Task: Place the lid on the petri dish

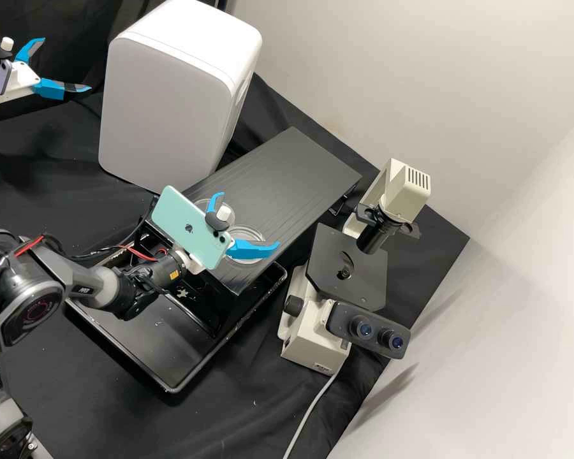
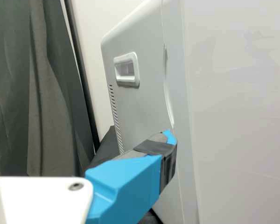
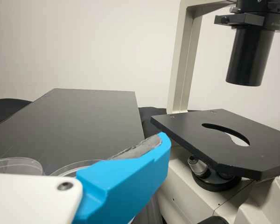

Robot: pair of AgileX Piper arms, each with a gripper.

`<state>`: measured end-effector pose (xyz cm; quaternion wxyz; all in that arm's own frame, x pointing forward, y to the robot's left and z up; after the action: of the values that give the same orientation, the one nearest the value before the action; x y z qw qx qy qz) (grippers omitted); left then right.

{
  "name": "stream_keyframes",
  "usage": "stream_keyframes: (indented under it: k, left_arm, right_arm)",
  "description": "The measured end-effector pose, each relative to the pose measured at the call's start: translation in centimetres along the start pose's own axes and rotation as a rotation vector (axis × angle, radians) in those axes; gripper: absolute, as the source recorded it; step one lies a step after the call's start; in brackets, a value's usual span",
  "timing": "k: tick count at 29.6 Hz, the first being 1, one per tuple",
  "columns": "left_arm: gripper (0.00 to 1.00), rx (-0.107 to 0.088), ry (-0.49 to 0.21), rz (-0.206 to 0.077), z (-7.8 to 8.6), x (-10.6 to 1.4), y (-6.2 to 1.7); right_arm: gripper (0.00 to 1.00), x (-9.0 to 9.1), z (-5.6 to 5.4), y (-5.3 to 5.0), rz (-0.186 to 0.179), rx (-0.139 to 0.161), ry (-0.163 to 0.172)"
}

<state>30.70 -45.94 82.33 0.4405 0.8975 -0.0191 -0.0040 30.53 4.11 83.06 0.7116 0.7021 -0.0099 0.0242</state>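
The right gripper [image 1: 249, 218] hangs spread and empty just above the near end of the black ribbed platform [image 1: 293, 166]. There the lid and petri dish lie side by side as two shallow, glossy plastic pieces: one clear disc [image 1: 243, 234] just below its blue fingers, the other clear disc [image 1: 202, 205] just beside it toward 10 o'clock, and I cannot tell which is the lid. The left gripper [image 1: 60, 65], likewise spread with nothing in it, sits well apart at 10 o'clock by the white box [image 1: 172, 89], so the right arm looks the one to pinch a thin, smooth rim
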Motion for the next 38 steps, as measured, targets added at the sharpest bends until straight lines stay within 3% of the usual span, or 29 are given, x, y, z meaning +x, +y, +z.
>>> stream_keyframes:
  k: [12, 17, 20, 22, 25, 28, 32, 38]
  left_arm:
    - [1.00, 0.001, -0.002, 0.000, 0.0, 0.0, 0.00]
    - [1.00, -0.060, -0.036, -0.009, 1.0, -0.3, -0.36]
    - [1.00, -0.081, -0.082, -0.023, 2.6, -0.9, -1.17]
    - [1.00, -0.092, -0.115, -0.052, 3.9, -1.5, -1.91]
    - [1.00, -0.096, -0.201, -0.074, 6.4, -2.3, -2.87]
    - [1.00, -0.092, -0.273, -0.073, 7.9, -3.2, -3.73]
    - [1.00, -0.096, -0.341, -0.084, 8.8, -4.5, -4.73]
    - [1.00, -0.086, -0.416, -0.157, 9.4, -6.2, -5.96]
  right_arm:
    - [1.00, 0.0, 0.0, 0.0, 0.000, 0.000, 0.000]
    - [1.00, 0.0, 0.0, 0.0, 0.000, 0.000, 0.000]
    - [1.00, 0.0, 0.0, 0.0, 0.000, 0.000, 0.000]
    - [1.00, 0.0, 0.0, 0.0, 0.000, 0.000, 0.000]
    - [1.00, 0.0, 0.0, 0.0, 0.000, 0.000, 0.000]
    - [1.00, 0.0, 0.0, 0.0, 0.000, 0.000, 0.000]
    - [1.00, 0.0, 0.0, 0.0, 0.000, 0.000, 0.000]
    - [1.00, 0.0, 0.0, 0.0, 0.000, 0.000, 0.000]
